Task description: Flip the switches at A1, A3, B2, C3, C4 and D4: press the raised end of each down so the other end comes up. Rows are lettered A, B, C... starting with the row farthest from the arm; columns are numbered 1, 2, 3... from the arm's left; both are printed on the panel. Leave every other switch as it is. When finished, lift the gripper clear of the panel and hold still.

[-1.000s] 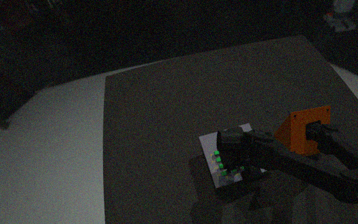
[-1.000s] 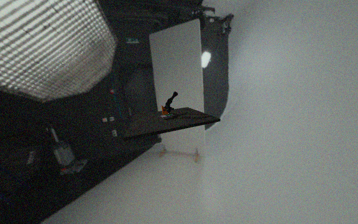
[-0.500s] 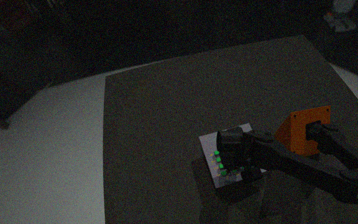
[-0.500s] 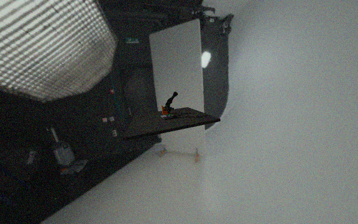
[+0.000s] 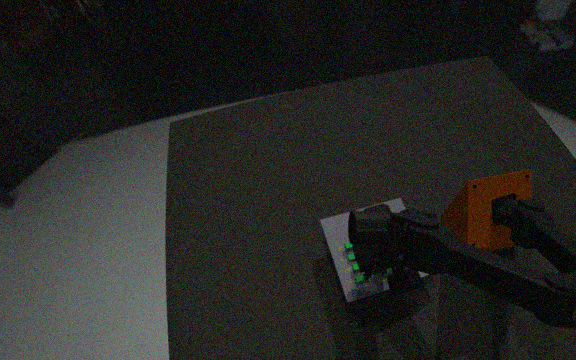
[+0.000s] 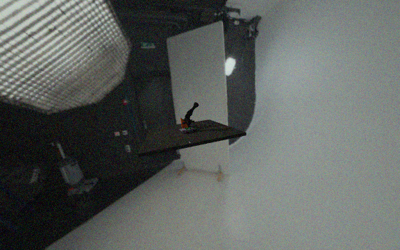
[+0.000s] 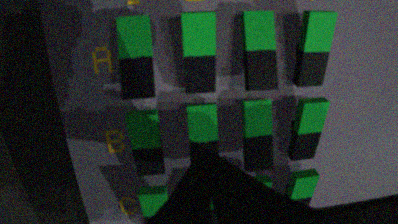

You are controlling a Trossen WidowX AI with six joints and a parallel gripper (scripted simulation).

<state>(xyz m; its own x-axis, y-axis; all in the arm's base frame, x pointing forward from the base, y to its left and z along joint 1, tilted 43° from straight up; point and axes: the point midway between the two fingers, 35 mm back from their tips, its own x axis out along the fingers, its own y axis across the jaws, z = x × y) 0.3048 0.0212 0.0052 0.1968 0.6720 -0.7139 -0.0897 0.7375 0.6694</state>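
The pale switch panel lies on the table under the arm. The wrist view shows green-and-black rocker switches, including A1, A3 and B2. C4 shows in part, and only a sliver of C3 shows beside the fingers. C2 is mostly hidden by the fingers and D4 is not visible there. My gripper is shut and empty, its dark tips over the near, black end of B2. Contact cannot be told. Which switch ends are raised is hard to tell in the dim light.
An orange slotted block stands to the right of the panel in the top view. The dark table lies around the panel. The arm covers much of the panel, and its shadow falls across it.
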